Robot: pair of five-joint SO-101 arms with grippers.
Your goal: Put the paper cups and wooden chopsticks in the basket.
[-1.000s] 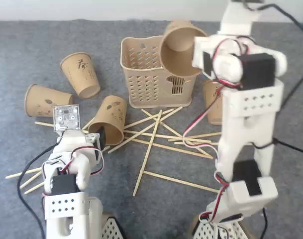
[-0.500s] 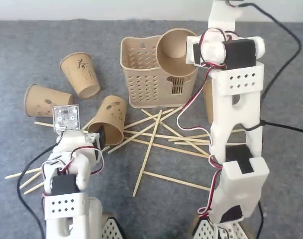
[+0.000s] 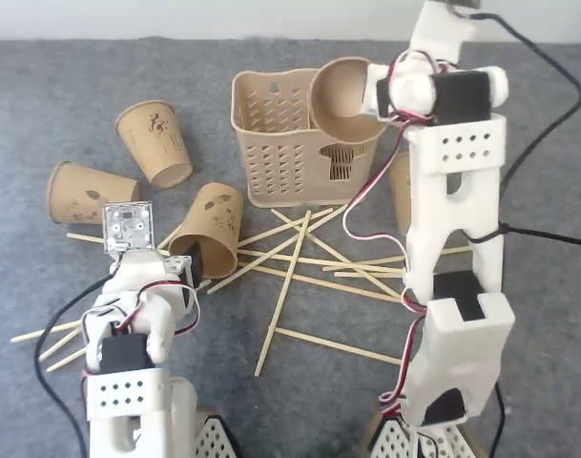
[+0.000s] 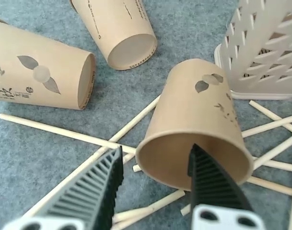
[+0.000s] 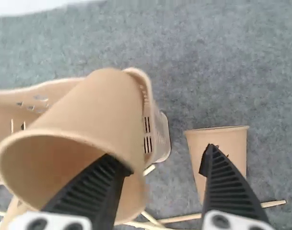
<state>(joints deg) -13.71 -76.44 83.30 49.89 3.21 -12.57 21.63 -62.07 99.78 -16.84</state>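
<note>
The right arm towers over the perforated basket (image 3: 271,162). Its right gripper (image 5: 165,155) is spread open, and a paper cup (image 3: 342,95) is tilted on the basket's right rim against 1 jaw, seemingly poised to slide in. The left gripper (image 4: 155,151), low at near left, is open astride the rim of a lying cup (image 4: 193,110), likely set to pinch its wall. 2 more cups (image 3: 155,143) lie far left, and a 5th cup (image 5: 234,139) sits right of the basket. Wooden chopsticks (image 3: 300,258) are strewn over the grey carpet (image 3: 557,334) near the basket.
</note>
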